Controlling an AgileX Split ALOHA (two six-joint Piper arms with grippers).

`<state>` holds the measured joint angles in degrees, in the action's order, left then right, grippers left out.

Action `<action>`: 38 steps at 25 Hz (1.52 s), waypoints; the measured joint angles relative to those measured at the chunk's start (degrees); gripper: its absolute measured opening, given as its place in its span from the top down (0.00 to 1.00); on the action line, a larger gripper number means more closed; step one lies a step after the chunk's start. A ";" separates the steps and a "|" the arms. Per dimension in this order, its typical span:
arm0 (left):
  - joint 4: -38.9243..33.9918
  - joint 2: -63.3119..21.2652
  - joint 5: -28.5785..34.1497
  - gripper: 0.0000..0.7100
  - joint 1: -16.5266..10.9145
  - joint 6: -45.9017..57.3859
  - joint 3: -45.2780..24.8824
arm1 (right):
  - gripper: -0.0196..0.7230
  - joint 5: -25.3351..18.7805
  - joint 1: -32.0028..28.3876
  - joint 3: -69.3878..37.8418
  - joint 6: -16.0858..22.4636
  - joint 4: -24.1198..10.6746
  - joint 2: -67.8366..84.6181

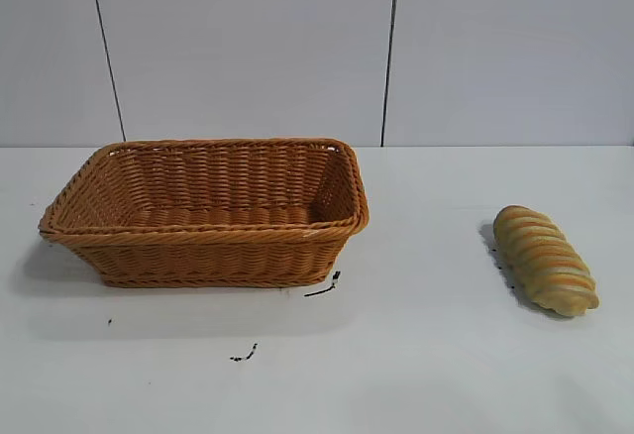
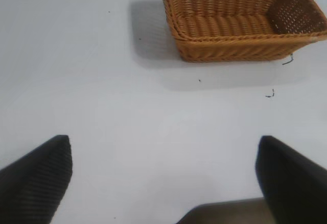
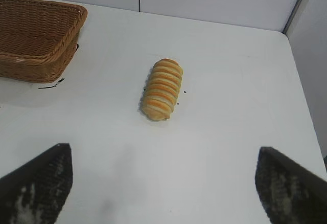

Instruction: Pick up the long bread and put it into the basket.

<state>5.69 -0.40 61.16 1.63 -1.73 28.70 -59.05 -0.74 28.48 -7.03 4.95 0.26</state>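
Right wrist view — long bread (image 3: 162, 89) beyond the spread right gripper (image 3: 163, 183).

setting: lab / robot test bench, not a home or kitchen
table (image 1: 416, 355): plain white, bare surface; small black marks (image 1: 244, 355) near 6 o'clock of the basket (image 1: 198, 241)
backdrop: white wall panels (image 1: 248, 48) with thin dark seams, no decor; runs along the table's 12 o'clock edge
props: one wicker basket at 9 o'clock, one long bread (image 1: 545, 260) at 3 o'clock; staged layout, well apart
rig: wrist cameras look down past dark gripper fingers (image 2: 36, 178); points to a manipulation setup
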 joint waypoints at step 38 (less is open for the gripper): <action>0.00 0.00 0.00 0.02 0.00 0.00 0.00 | 0.04 8.52 3.19 39.51 1.19 -1.07 -96.02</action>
<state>5.69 -0.40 61.16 1.63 -1.73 28.70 -50.53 2.45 67.99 -5.83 3.89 -95.76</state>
